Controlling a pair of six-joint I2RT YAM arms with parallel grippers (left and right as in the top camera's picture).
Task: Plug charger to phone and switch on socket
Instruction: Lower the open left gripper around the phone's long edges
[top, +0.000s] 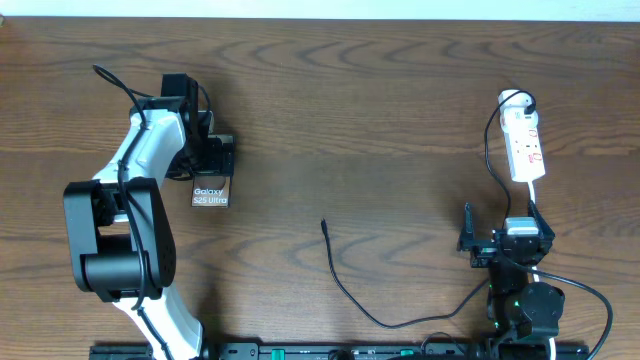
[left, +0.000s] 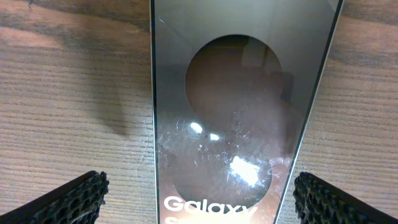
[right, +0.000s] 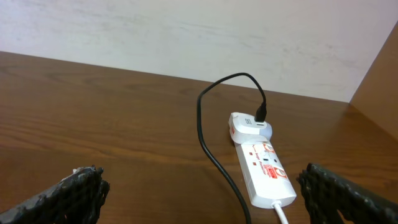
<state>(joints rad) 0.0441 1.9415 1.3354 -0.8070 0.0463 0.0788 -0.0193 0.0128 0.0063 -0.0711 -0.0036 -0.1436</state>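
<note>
Nearest, right jaws wide apart and empty, then the thin black charger, tip loose on the desk, farther left the dark-brown "Galaxy" phone flat between spread left jaws, farthest the white socket.

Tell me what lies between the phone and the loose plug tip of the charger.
Nothing. In the overhead view, only bare table separates the phone from the charger's plug tip.

A: Table?
B: Wood grain, matt brown.
A: Phone on the table?
B: Glossy glass, smudged, reflective.
A: Socket?
B: Smooth white plastic. Charger cable is matt black.
A: Finger pads?
B: Black, rough honeycomb texture.
</note>
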